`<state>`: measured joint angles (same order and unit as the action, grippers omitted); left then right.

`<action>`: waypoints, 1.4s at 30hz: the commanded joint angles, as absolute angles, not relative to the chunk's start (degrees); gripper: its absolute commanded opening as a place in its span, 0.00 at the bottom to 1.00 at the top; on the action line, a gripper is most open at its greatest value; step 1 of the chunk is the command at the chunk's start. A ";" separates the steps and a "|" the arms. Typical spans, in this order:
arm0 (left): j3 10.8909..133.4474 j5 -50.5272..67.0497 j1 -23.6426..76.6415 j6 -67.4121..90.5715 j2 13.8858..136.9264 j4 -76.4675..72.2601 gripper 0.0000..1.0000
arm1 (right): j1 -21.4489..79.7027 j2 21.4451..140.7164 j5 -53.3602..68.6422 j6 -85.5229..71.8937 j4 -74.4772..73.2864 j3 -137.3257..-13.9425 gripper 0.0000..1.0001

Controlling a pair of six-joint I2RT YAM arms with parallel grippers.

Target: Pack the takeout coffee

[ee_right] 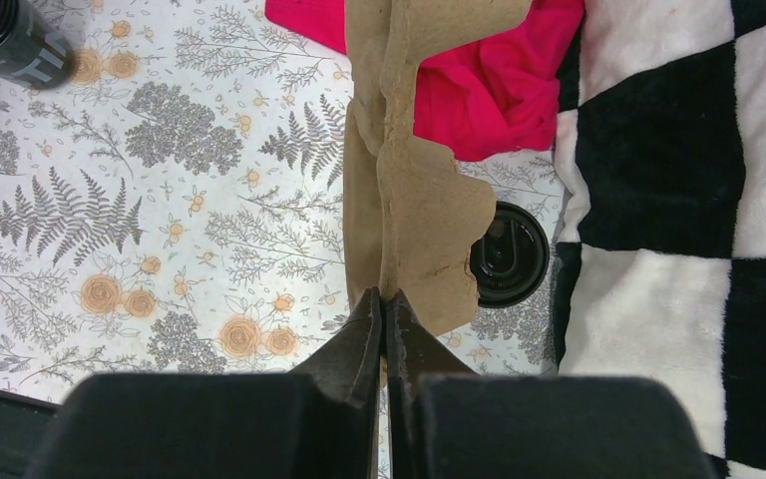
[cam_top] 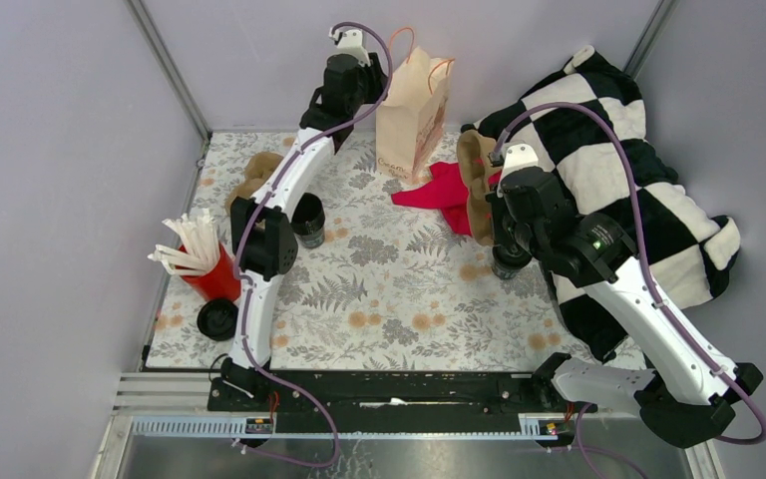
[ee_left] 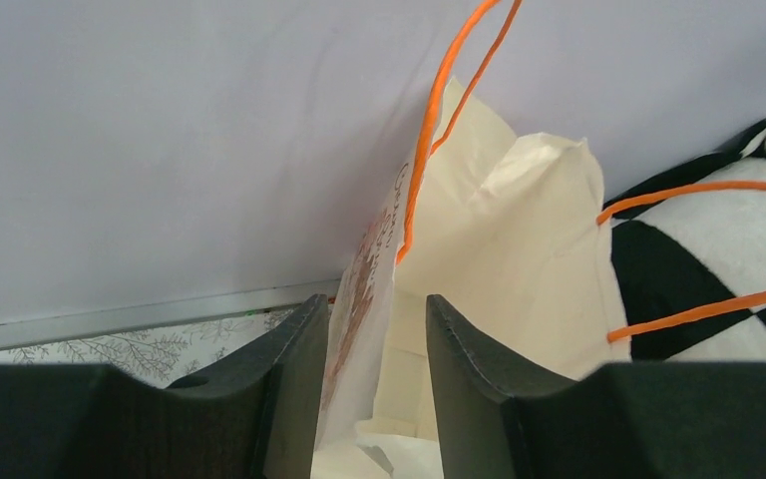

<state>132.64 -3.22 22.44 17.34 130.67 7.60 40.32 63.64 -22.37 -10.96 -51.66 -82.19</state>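
Observation:
The takeout coffee (cam_top: 509,262), a small black cup with a black lid (ee_right: 509,254), stands upright on the flowered table by the blanket's edge. It sits just below my right gripper (ee_right: 384,296), which is shut on the edge of a brown cardboard cup tray (ee_right: 409,160) held on edge above the table. In the top view the right gripper (cam_top: 494,222) meets the tray (cam_top: 474,170) from the right. At the back, my left gripper (ee_left: 376,299) is open and straddles the near wall of the paper bag (ee_left: 519,259). The paper lies against the left finger. The bag (cam_top: 414,120) stands upright with its mouth open.
A second black cup (cam_top: 308,221) stands beside the left arm. A loose black lid (cam_top: 217,319) and a red cup of white straws (cam_top: 204,264) are at the left edge. A red cloth (cam_top: 439,190) lies under the tray. A checkered blanket (cam_top: 618,170) fills the right. Another brown cardboard piece (cam_top: 255,175) lies back left.

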 commanded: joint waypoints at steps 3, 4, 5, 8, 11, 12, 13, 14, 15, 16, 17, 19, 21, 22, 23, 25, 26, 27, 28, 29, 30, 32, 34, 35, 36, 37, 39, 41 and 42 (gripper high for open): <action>135.59 -2.31 22.93 14.61 132.32 4.15 0.41 | 39.73 63.54 -21.09 -10.98 -51.30 -82.06 0.00; 135.85 -2.44 22.94 14.39 132.56 4.23 0.40 | 39.68 63.54 -20.91 -11.05 -51.17 -81.94 0.00; 136.28 -2.47 22.94 14.19 132.87 4.41 0.39 | 39.64 63.47 -20.72 -11.07 -51.15 -81.87 0.00; 136.84 -2.29 22.94 14.30 133.40 4.79 0.39 | 39.64 63.38 -20.74 -11.07 -51.16 -81.83 0.00; 136.93 -2.29 22.94 14.20 133.74 5.00 0.35 | 39.64 63.34 -20.66 -11.10 -51.15 -81.90 0.00; 137.08 -2.29 22.98 14.05 133.84 5.13 0.32 | 39.64 63.24 -20.65 -11.17 -51.14 -81.91 0.00; 137.18 -2.36 23.02 13.73 133.89 5.13 0.31 | 39.64 63.20 -20.70 -11.16 -51.16 -81.87 0.00; 137.32 -2.53 23.09 13.33 133.98 5.18 0.28 | 39.59 63.13 -20.80 -11.21 -51.15 -81.83 0.00; 137.57 -2.81 23.16 12.95 133.96 5.33 0.24 | 39.57 63.05 -20.75 -11.31 -51.20 -81.83 0.00; 137.85 -3.14 23.20 12.60 133.90 5.48 0.18 | 39.57 63.02 -20.70 -11.33 -51.09 -81.76 0.00; 138.14 -3.55 23.20 12.43 133.72 5.68 0.12 | 39.55 62.95 -20.68 -11.42 -51.11 -81.74 0.00; 138.12 -3.77 23.29 12.22 133.10 5.76 0.01 | 39.57 62.93 -20.60 -11.47 -51.02 -81.82 0.00; 137.84 -3.91 23.37 12.26 132.26 6.16 0.00 | 39.55 63.01 -20.49 -11.51 -50.78 -82.06 0.00; 137.55 -3.87 23.46 12.30 131.75 6.43 0.00 | 39.55 63.02 -20.35 -11.56 -50.70 -82.22 0.00; 137.27 -4.09 23.61 12.30 131.24 6.73 0.00 | 39.55 63.02 -20.23 -11.60 -50.47 -82.33 0.00; 137.18 -4.47 23.99 12.23 130.27 7.79 0.00 | 39.56 63.02 -20.12 -11.77 -50.38 -82.91 0.00; 137.15 -4.45 24.13 12.28 129.79 8.73 0.00 | 39.55 63.03 -20.01 -11.82 -50.33 -83.29 0.00; 137.07 -4.57 24.29 12.44 129.22 9.58 0.00 | 39.55 63.02 -19.88 -11.95 -50.28 -83.65 0.00; 136.96 -4.71 24.34 12.84 128.59 10.59 0.00 | 39.55 62.95 -19.87 -12.07 -50.20 -83.99 0.00; 136.90 -5.09 24.34 13.47 127.95 11.87 0.00 | 39.55 62.87 -19.80 -12.24 -50.07 -84.22 0.00; 136.47 -5.51 24.35 14.42 126.97 13.16 0.00 | 39.57 62.78 -19.65 -12.48 -49.92 -84.47 0.00; 134.02 -6.58 24.43 17.29 124.07 15.23 0.00 | 39.62 62.75 -19.20 -12.96 -49.67 -84.84 0.00; 129.20 -6.60 24.56 19.63 120.24 15.68 0.00 | 39.55 62.88 -18.68 -13.35 -49.35 -85.06 0.00; 126.83 -6.67 24.67 20.33 118.24 16.00 0.00 | 39.55 62.87 -18.52 -13.48 -49.10 -85.08 0.00; 124.88 -6.92 24.76 21.02 116.46 16.81 0.00 | 39.57 62.85 -18.42 -13.54 -48.71 -85.08 0.00; 123.40 -7.39 24.74 22.03 114.29 18.40 0.00 | 39.60 62.77 -18.37 -13.54 -48.41 -85.08 0.00; 121.34 -7.60 24.77 24.47 111.18 22.03 0.00 | 39.62 62.74 -18.06 -13.45 -47.85 -85.29 0.00; 117.30 -6.32 24.78 26.87 107.03 23.75 0.00 | 39.55 62.88 -17.85 -13.28 -47.43 -85.62 0.00; 114.29 -5.44 24.83 27.98 104.70 23.75 0.00 | 39.57 62.98 -17.68 -13.23 -47.27 -85.76 0.00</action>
<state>120.46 -6.09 24.64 22.04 114.52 21.15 39.97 63.57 -18.68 -12.71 -50.30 -82.87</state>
